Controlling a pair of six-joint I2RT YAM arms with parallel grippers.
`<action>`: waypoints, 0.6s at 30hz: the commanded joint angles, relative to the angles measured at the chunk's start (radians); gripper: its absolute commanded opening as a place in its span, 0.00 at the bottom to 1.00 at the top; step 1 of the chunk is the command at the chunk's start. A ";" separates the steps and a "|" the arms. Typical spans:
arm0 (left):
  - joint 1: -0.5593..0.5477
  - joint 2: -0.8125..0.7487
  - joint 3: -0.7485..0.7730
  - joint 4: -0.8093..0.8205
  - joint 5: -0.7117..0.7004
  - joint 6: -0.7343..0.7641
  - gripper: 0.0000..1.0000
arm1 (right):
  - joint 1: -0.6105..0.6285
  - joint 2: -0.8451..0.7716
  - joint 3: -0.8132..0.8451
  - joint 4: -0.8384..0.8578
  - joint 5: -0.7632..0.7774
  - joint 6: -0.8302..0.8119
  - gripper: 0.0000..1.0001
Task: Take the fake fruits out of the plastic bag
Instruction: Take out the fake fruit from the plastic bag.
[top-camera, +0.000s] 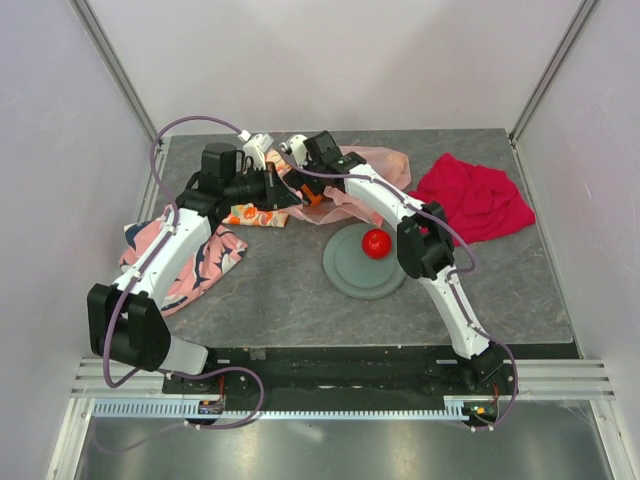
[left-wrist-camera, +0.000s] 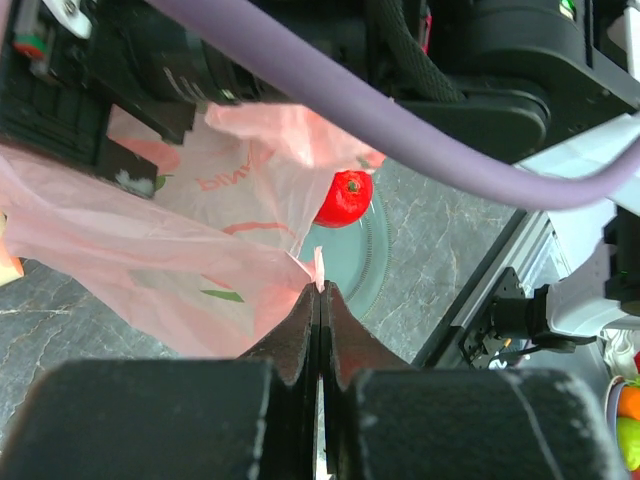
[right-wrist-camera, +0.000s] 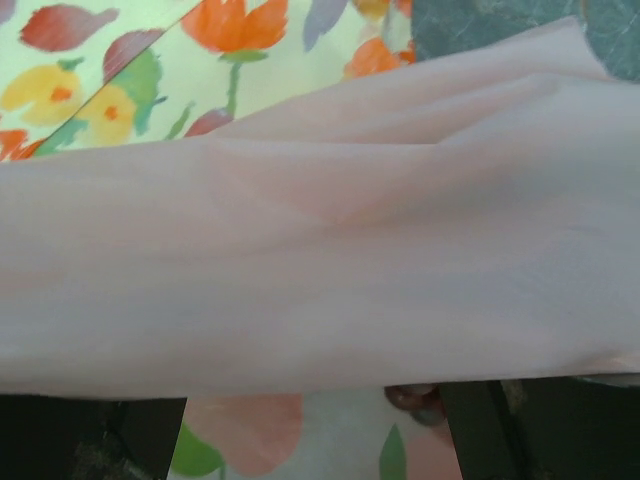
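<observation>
The plastic bag (left-wrist-camera: 150, 260) is lying at the back of the desk (top-camera: 300, 290), partly over the fruit-printed cloth (right-wrist-camera: 120, 80). A fold of its edge is being pinched by the left gripper (left-wrist-camera: 320, 290), jaws pressed together on the film. The right gripper (right-wrist-camera: 312, 425) is being held against the bag with jaws wide apart, gripping nothing. One red apple (top-camera: 376, 243) is resting outside on the grey plate (top-camera: 345, 280). Progress is being judged as partial: any further fruits are being hidden by the film, so removal is being treated as unfinished.
</observation>
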 joint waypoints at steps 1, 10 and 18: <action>-0.003 0.006 0.001 0.038 0.093 -0.055 0.02 | -0.001 0.065 0.110 -0.053 0.051 -0.037 0.97; -0.003 0.023 0.006 0.054 0.097 -0.061 0.02 | 0.024 0.087 0.107 -0.094 -0.013 -0.120 0.96; -0.003 0.029 0.010 0.054 0.093 -0.058 0.02 | 0.024 0.095 0.110 -0.102 -0.013 -0.132 0.62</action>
